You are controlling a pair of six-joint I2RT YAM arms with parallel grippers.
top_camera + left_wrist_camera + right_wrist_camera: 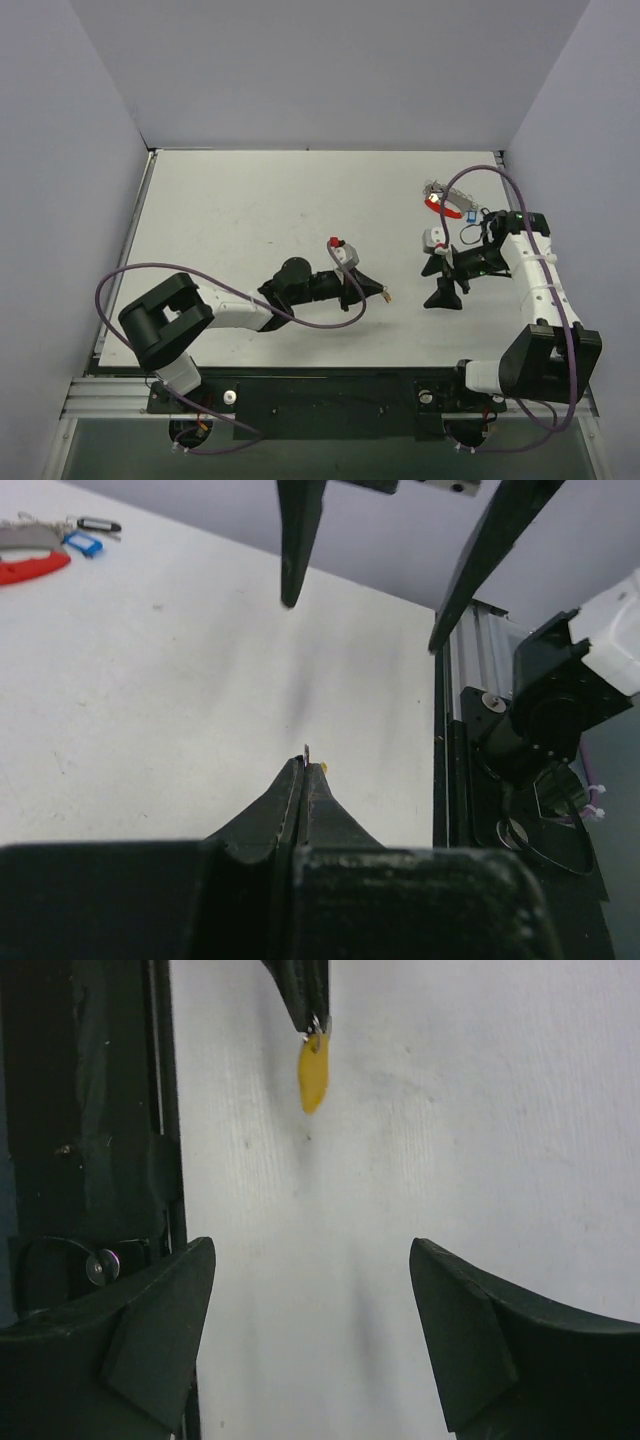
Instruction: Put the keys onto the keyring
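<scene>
One yellow key [313, 1072] hung pinched in my closed left gripper [305, 765], facing the wide-open right gripper [310, 1250], while the keyring [437, 189] lay well apart at far right, so I judged bringing the right gripper to the key came next.

No writing, number, brand or sign can be read in any of the three views. The yellow key [314, 1075], the thing seen closest, shows a plain face. The small blue tag [82, 544] lying far off on the table [250, 200] may carry a label, but it is too small and blurred to tell.
</scene>
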